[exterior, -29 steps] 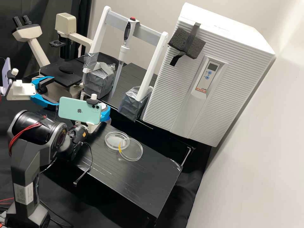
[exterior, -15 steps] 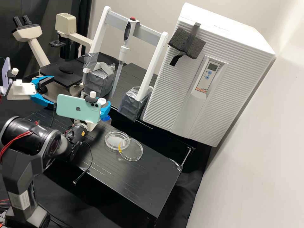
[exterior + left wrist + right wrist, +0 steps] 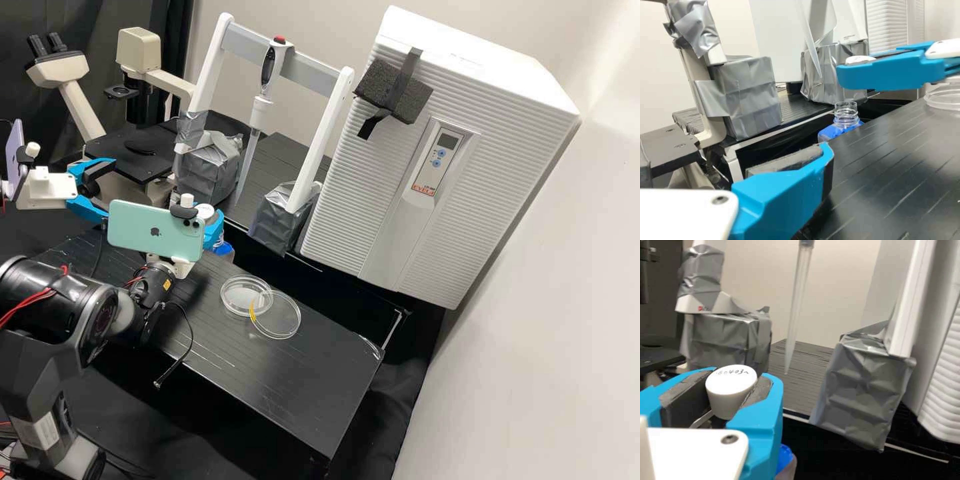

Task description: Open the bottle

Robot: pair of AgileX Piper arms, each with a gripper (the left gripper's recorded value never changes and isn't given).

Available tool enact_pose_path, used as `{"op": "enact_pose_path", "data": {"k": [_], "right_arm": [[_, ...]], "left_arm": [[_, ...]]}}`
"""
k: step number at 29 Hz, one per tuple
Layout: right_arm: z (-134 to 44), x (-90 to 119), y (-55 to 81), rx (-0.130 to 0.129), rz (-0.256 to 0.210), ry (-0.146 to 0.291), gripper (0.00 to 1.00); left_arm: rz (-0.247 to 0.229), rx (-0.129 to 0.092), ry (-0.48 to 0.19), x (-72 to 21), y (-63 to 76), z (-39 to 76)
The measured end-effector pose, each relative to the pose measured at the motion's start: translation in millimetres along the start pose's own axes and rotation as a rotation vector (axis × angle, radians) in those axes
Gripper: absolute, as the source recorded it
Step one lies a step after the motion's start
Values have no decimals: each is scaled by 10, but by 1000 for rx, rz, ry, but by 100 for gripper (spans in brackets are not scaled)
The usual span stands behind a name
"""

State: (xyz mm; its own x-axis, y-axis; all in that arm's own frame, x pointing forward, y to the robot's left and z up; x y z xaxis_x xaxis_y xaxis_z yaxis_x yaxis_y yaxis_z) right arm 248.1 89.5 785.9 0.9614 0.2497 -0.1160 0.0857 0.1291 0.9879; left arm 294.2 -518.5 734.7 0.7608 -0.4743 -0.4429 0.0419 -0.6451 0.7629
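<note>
We see the right claw (image 3: pixel 727 392) clamped on the white cap (image 3: pixel 731 379) just above the upright bottle (image 3: pixel 845 119), its neck open at the bench (image 3: pixel 300 373) edge, while the left claw (image 3: pixel 89 190) gapes apart, farther off beside it.

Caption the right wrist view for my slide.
Right gripper clamping the white cap, with a pipette tip and tape-wrapped blocks behind.

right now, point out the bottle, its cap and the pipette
bottle (image 3: pixel 845 111): left wrist view, on its clear open neck
cap (image 3: pixel 731 377): right wrist view, on its flat white top
pipette (image 3: pixel 258 110): high view, on its white lower shaft
</note>
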Motion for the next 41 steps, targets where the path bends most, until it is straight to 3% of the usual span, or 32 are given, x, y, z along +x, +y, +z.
{"op": "enact_pose_path", "data": {"k": [4,11,15,26,34,41], "right_arm": [[-50,-113,-1,-2,-7,25,0],[-121,-338,-49,44,-29,59,0],[-125,-458,-130,47,-66,65,0],[-4,-665,-292,52,-141,16,0],[40,-671,-321,56,-152,-11,0],[122,-624,-288,54,-122,-47,0]], "left_arm": [[-2,0,1,0,-2,-1],[-26,4,4,25,-11,6],[-30,6,0,40,-9,19],[-16,14,-12,82,28,40],[-17,21,-19,89,26,61],[-20,20,-24,88,15,81]]}}
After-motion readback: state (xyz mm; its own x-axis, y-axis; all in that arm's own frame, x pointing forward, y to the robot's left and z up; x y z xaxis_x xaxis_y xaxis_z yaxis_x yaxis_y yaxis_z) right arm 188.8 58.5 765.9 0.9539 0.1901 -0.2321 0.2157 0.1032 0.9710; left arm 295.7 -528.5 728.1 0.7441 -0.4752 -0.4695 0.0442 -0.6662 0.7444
